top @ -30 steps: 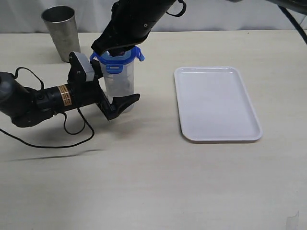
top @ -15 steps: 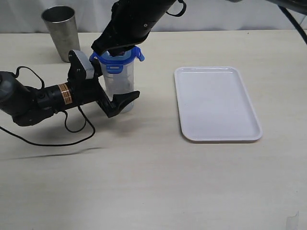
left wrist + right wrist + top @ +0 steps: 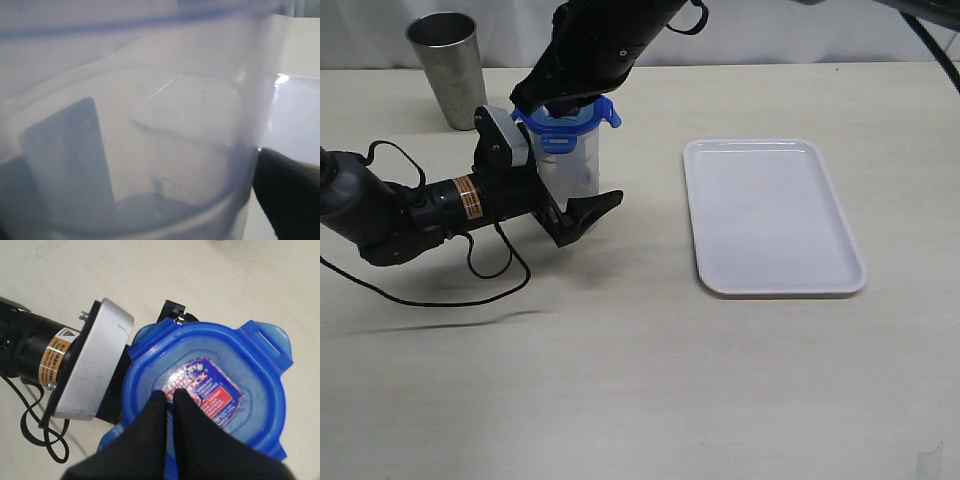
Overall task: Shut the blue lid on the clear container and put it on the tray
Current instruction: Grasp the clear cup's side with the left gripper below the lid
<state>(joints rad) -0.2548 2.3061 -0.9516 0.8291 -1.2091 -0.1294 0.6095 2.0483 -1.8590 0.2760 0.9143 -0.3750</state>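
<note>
The clear container [image 3: 572,172] stands upright on the table with the blue lid [image 3: 566,122] on its mouth. My right gripper [image 3: 170,392] is shut, its two black tips together and resting on the lid's red-blue sticker [image 3: 207,392]; from outside, the right arm [image 3: 590,50] hides the lid's top. Low on the table, my left gripper [image 3: 588,195] is open with a jaw on each side of the container's lower part. One finger [image 3: 287,195] shows beside the wall of the container [image 3: 165,130]; the other shows dimly through it. The white tray [image 3: 775,215] lies to the right.
A grey steel cup [image 3: 448,65] stands at the back left, behind the left arm [image 3: 400,210]. A black cable [image 3: 470,290] loops on the table below that arm. Between the container and the tray is a strip of bare table.
The left gripper has slid a little to the right, so its jaws reach further round the container. The right gripper, lid and container have stayed put.
</note>
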